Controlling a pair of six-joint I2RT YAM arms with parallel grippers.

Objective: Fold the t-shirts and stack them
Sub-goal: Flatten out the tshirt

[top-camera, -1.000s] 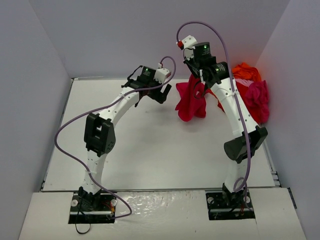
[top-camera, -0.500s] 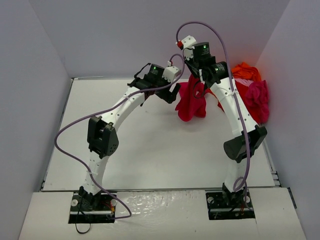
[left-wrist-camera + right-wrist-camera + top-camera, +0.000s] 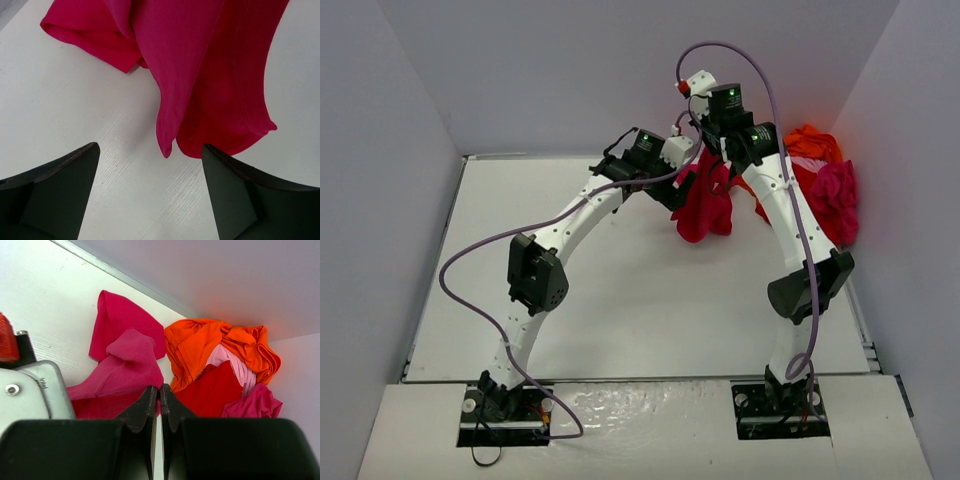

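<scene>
Swinging rightward since a second ago, the left arm now reaches across the far half of the counter [image 3: 610, 290], and the left tool [image 3: 677, 192] sits just beside the hanging crimson shirt [image 3: 705, 212]. The right arm has barely shifted. From above, the right tool [image 3: 713, 158] holds that shirt up by its top, so the cloth droops in a loose bunch toward the counter, well in from the right edge. Behind the right arm, in the far right corner, lie the orange shirt [image 3: 812, 142] and the magenta shirt [image 3: 835, 200], heaped together.

Seen from the left wrist, the left tool [image 3: 149, 150] is spread wide with nothing between its dark fingers [image 3: 60, 190]. Bare counter lies under the gap. The crimson shirt fills the upper part of the view, its hem ending just beyond the fingertips, with one fold resting on the counter.

Seen from the right wrist, the right tool [image 3: 160, 390] is pinched tight, crimson cloth bunched against its left finger. Beyond it, along the far edge, the orange shirt sits on top of the heap, with the pale pink shirt [image 3: 231, 364] peeking out beneath it, the red shirt [image 3: 210, 390] below, and the magenta shirt at the right.
</scene>
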